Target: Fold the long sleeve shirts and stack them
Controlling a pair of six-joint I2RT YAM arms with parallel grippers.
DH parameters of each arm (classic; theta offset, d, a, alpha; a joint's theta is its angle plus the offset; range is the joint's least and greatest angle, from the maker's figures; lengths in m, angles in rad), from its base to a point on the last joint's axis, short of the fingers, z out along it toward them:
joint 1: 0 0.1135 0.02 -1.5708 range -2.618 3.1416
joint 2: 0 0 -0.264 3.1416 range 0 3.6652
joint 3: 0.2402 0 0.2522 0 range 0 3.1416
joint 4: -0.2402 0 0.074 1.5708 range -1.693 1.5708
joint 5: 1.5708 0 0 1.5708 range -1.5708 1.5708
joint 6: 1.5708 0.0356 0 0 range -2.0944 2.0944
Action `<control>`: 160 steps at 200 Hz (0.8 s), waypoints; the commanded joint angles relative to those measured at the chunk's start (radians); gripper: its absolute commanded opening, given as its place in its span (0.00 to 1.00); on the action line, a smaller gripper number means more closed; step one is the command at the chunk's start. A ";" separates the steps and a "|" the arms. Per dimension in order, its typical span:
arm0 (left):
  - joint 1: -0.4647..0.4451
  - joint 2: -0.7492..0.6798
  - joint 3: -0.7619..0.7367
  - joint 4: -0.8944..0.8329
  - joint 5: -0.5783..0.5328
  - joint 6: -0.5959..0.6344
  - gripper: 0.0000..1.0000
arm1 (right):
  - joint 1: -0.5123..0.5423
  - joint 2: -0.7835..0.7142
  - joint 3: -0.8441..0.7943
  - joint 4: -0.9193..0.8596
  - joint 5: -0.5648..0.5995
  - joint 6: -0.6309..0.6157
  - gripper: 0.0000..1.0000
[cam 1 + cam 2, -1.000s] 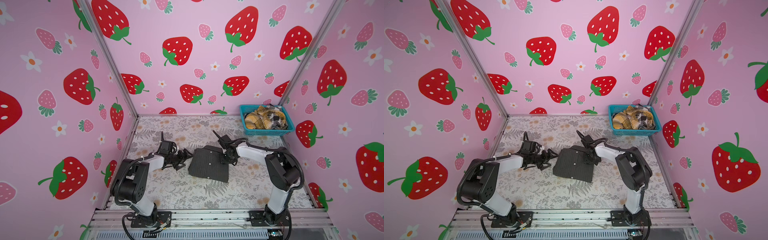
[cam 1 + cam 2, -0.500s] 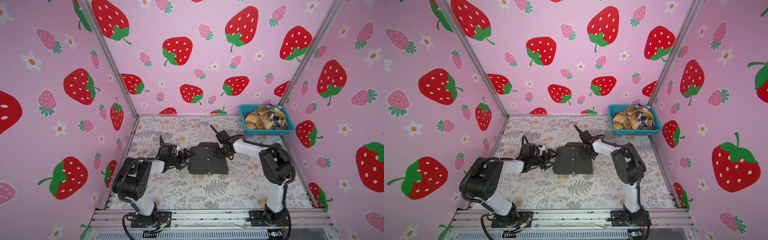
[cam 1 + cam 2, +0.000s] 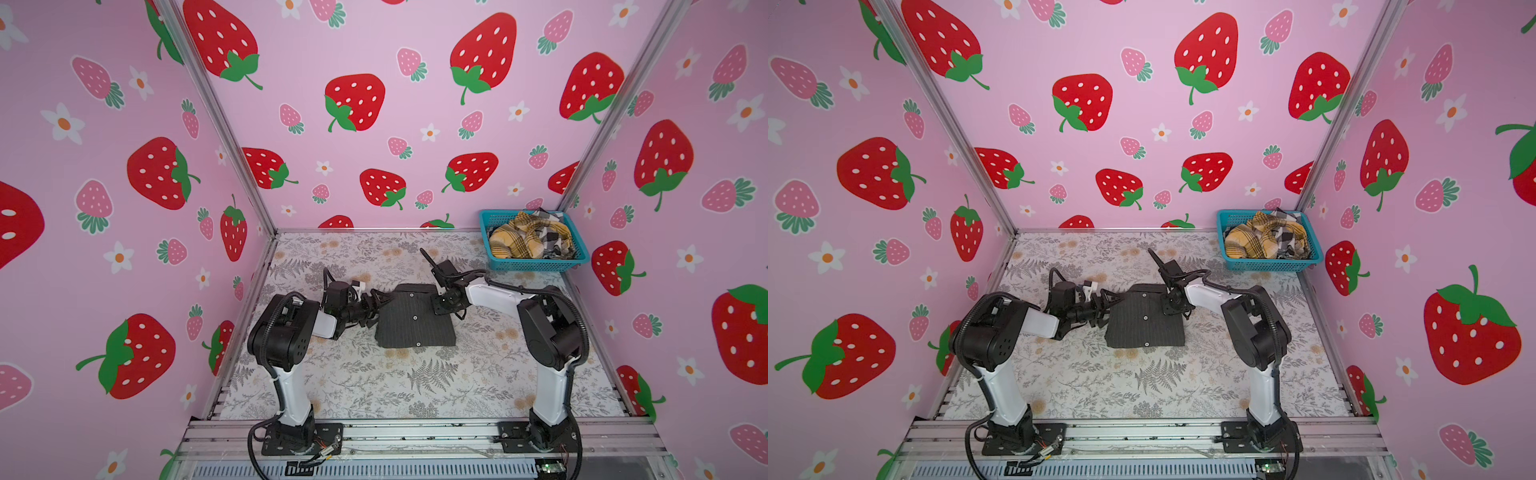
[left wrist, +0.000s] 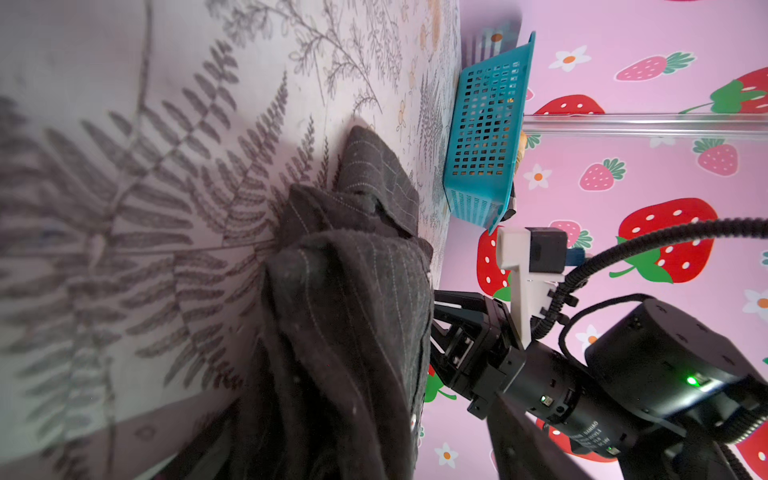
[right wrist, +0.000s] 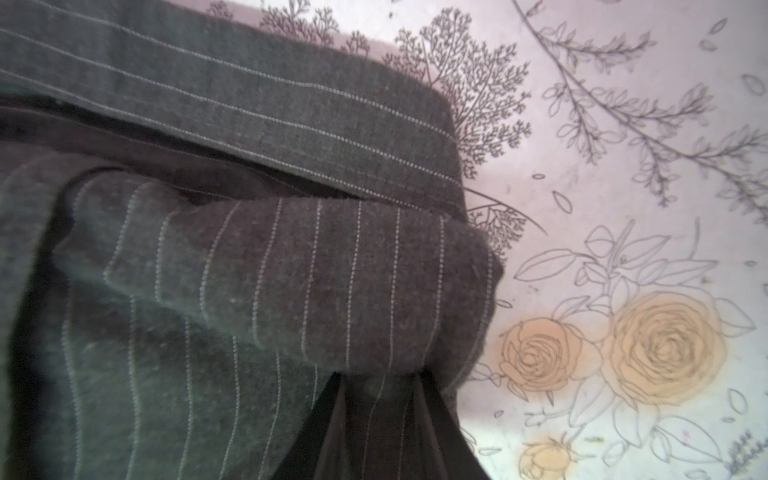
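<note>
Quick status from us: the shirt (image 3: 409, 318) lies folded into a rough rectangle around the middle of the table (image 3: 374, 386), button line facing up, collar end toward the back wall (image 3: 415, 50). Its near edge runs pretty straight and flat. The left edge is bunchier, and up close from the left wrist the shirt (image 4: 345, 291) shows several layers humped up on each other. Room-wise we've got loads of bare table in front of it, all the way to the rail (image 3: 415, 432), plus a free strip behind it. The basket (image 3: 536, 262) sits in the far right corner, well apart from the shirt, with the other shirts (image 3: 519, 239) (yellow plaid, black-white check) heaped inside. The sides are tighter, since each arm lies low on its own side and reaches in toward the cloth. The left gripper (image 3: 377, 306) is at the shirt's left edge with its jaws spread wide. The edge looks to sit in the gap, but we can't tell if the tips touch it. The right gripper (image 3: 439, 304) is at the far right corner of the shirt and is clamped on it. In the right wrist view a rolled pinstripe fold is pinched between the two dark fingers (image 5: 446, 436).
</note>
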 commanded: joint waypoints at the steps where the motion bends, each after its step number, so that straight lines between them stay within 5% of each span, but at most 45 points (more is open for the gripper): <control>1: -0.016 0.119 -0.030 -0.165 -0.116 -0.028 0.83 | -0.003 0.072 -0.031 -0.046 -0.037 -0.002 0.30; 55: -0.020 0.173 0.013 -0.029 -0.085 -0.107 0.43 | -0.003 0.064 -0.014 -0.047 -0.066 0.014 0.29; 95: -0.026 0.129 0.044 -0.043 -0.074 -0.120 0.30 | -0.003 0.027 -0.017 -0.049 -0.077 0.021 0.30; 130: -0.052 0.120 0.081 -0.105 -0.062 -0.093 0.67 | -0.003 0.021 -0.020 -0.046 -0.091 0.028 0.30; 160: -0.066 0.147 0.080 -0.075 -0.042 -0.106 0.71 | -0.003 0.036 -0.023 -0.040 -0.097 0.035 0.29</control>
